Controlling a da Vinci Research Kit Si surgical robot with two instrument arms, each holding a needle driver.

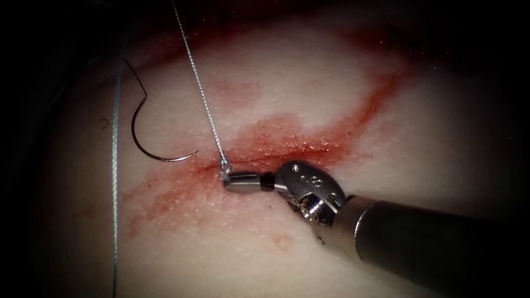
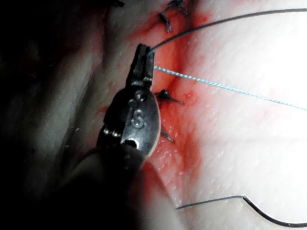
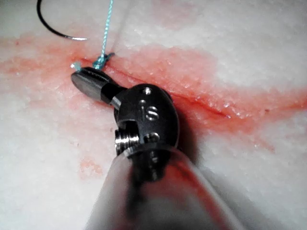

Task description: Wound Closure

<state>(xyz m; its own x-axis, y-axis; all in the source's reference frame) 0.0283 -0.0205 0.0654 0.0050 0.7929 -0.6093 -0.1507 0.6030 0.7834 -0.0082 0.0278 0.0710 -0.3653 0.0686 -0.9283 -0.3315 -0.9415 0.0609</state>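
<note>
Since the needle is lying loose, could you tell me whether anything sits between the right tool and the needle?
Only the thread: it rises from the cut at the right tool, whose shut jaws hold its short end. Beyond it is bare tissue, on which the needle lies free, left of the tool.

The tissue (image 1: 287, 83) is carrying the free needle (image 1: 144, 140) lying at frame left, beside red fluid (image 1: 276, 138).

The left tool (image 2: 144, 53) holds thread (image 2: 225, 86) in closed jaws beside the red-stained cut (image 2: 181, 52) in the tissue (image 2: 249, 153). Dark stitches (image 2: 169, 97) cross the cut, and the needle (image 2: 278, 221) lies free on the tissue.
</note>
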